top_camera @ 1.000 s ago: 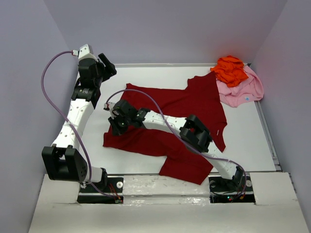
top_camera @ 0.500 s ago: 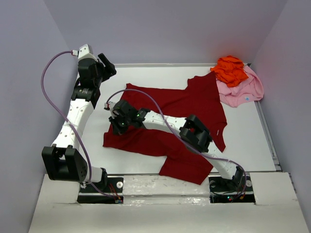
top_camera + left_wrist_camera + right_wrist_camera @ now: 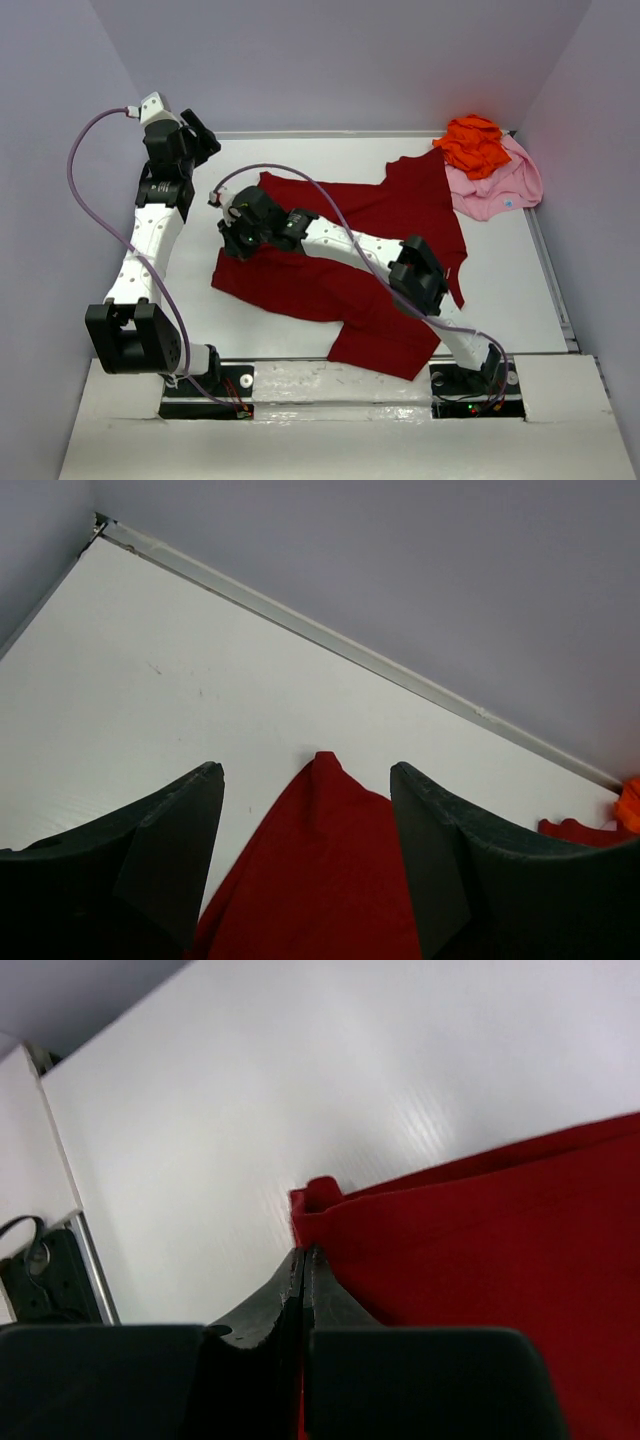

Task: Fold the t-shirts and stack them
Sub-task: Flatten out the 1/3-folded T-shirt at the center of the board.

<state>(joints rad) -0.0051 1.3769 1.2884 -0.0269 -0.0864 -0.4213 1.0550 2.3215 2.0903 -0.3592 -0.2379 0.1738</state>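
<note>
The dark red t-shirt (image 3: 400, 210) lies spread and partly folded over the middle of the table. My right gripper (image 3: 232, 240) reaches across it to its left edge, with the jaws shut on that cloth edge (image 3: 480, 1260); in the right wrist view the gripper (image 3: 303, 1252) pinches a small fold. My left gripper (image 3: 195, 135) hovers open above the back-left corner of the dark red t-shirt (image 3: 330, 880), whose pointed tip shows between the spread fingers (image 3: 307, 770). The bright orange t-shirt (image 3: 475, 142) sits crumpled on the light pink t-shirt (image 3: 495, 190) at the back right.
The white table (image 3: 510, 280) is bounded by grey walls, with a metal rim (image 3: 330, 134) along the back. A purple cable (image 3: 95, 200) loops off the left arm. A sliver of the orange cloth (image 3: 630, 805) shows at the left wrist view's right edge.
The right gripper has closed fully on the shirt's left edge and moved a little toward the back left. The left arm has swung back and to the left.
</note>
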